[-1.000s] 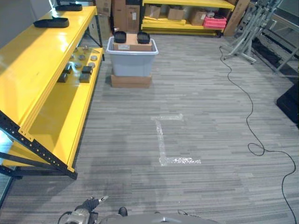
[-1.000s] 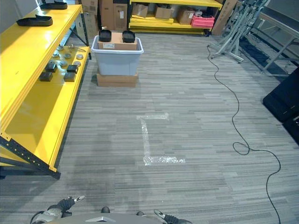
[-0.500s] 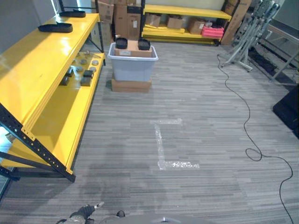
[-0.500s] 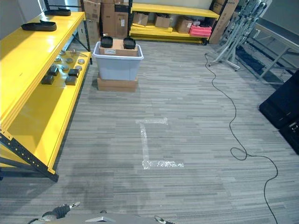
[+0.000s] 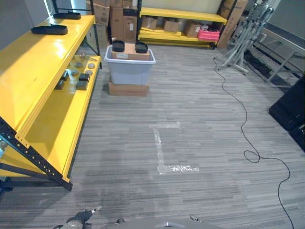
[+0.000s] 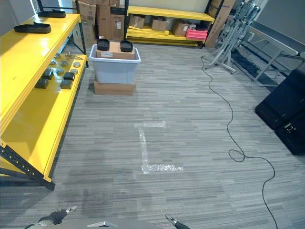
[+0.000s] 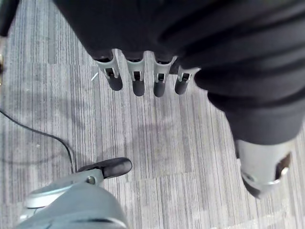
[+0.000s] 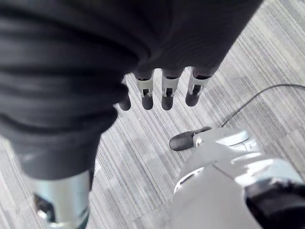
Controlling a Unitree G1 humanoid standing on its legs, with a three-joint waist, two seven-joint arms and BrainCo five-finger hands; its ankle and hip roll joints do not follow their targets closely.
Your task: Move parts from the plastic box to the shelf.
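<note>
A grey plastic box (image 5: 129, 69) stands on a flat carton far ahead on the floor, beside the end of a long yellow shelf (image 5: 33, 67) on my left. Two black parts (image 5: 118, 46) and a brown carton rest in the box's top. Several small dark and round parts (image 5: 78, 76) lie on the shelf's lower level. My left hand (image 7: 138, 81) hangs low over the floor, fingers straight and holding nothing; it also peeks in as the left hand (image 5: 83, 215) at the picture's bottom edge. My right hand (image 8: 164, 93) hangs the same way, open and bare.
Two black trays (image 5: 49, 29) sit on the shelf's top level. A white tape corner (image 5: 162, 148) marks the floor ahead. A black cable (image 5: 248, 138) snakes along the right, past metal stands (image 5: 243, 38) and a black case (image 5: 290, 109). Another yellow shelf (image 5: 181, 24) with cartons lines the back.
The whole picture has shifted, so the camera has moved; box, shelf and tape keep their places on the floor. Both hands stay low and open.
</note>
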